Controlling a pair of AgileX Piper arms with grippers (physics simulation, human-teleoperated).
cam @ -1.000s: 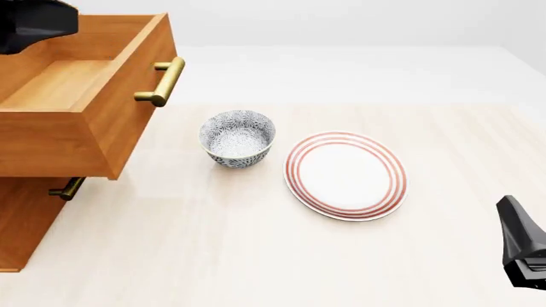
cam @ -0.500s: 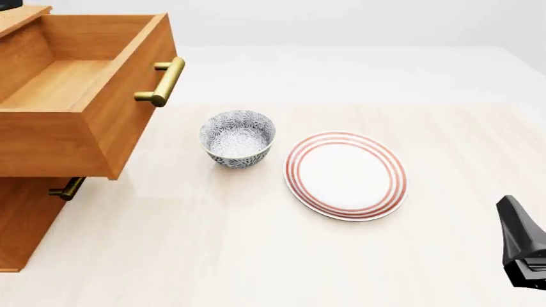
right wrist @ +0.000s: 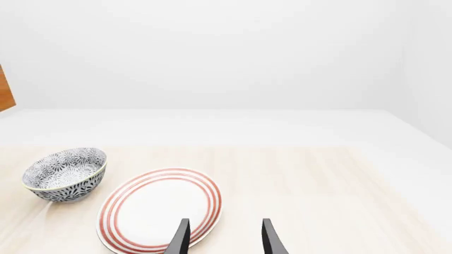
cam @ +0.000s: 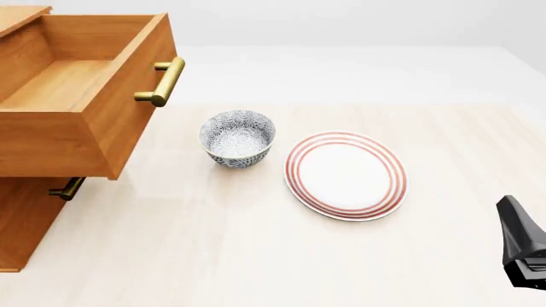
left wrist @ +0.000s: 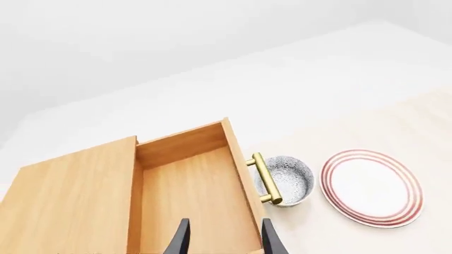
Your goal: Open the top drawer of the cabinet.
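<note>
The cabinet (cam: 25,217) stands at the table's left. Its top drawer (cam: 81,96) is pulled far out, showing an empty wooden inside, with its brass bar handle (cam: 162,82) on the front. The left wrist view looks down into the drawer (left wrist: 190,196) from above, with the handle (left wrist: 264,179) beside it. My left gripper (left wrist: 226,243) is open and empty, high over the drawer, and out of the front view. My right gripper (right wrist: 224,241) is open and empty, low at the table's near right.
A patterned blue-white bowl (cam: 238,137) stands right of the drawer, below its handle. A white plate with red rings (cam: 346,174) lies right of the bowl. A lower drawer's brass handle (cam: 66,189) shows under the open drawer. The right arm (cam: 522,246) shows at the near right edge.
The left arm, a second ago over the cabinet at the front view's top left, has left that view. The drawer, bowl, plate and right arm have not moved.
</note>
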